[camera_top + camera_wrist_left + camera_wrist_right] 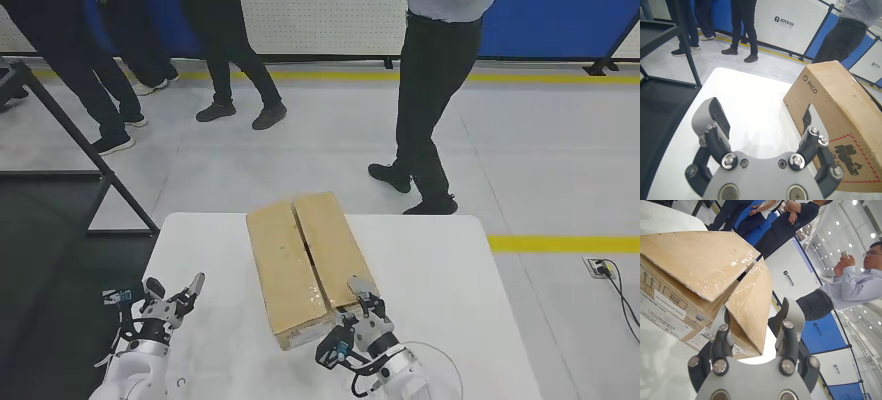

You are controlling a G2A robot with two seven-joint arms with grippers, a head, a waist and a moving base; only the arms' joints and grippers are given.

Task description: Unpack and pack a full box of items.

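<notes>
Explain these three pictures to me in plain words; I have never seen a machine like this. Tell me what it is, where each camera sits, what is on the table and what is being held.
This is a two-armed robot, and each arm ends in a two-fingered hand. One picture looks down from a camera above the arms. The other two come from cameras on the wrists, so each shows its own hand up close.

On the white rounded table stands one brown cardboard box. Its two taped top flaps are split along the middle.

The left hand is open and empty beside the box. The right hand is open too, at a near corner of the box. Its fingers appear to sit on either side of one slightly lifted flap. Nothing is gripped yet.
</notes>
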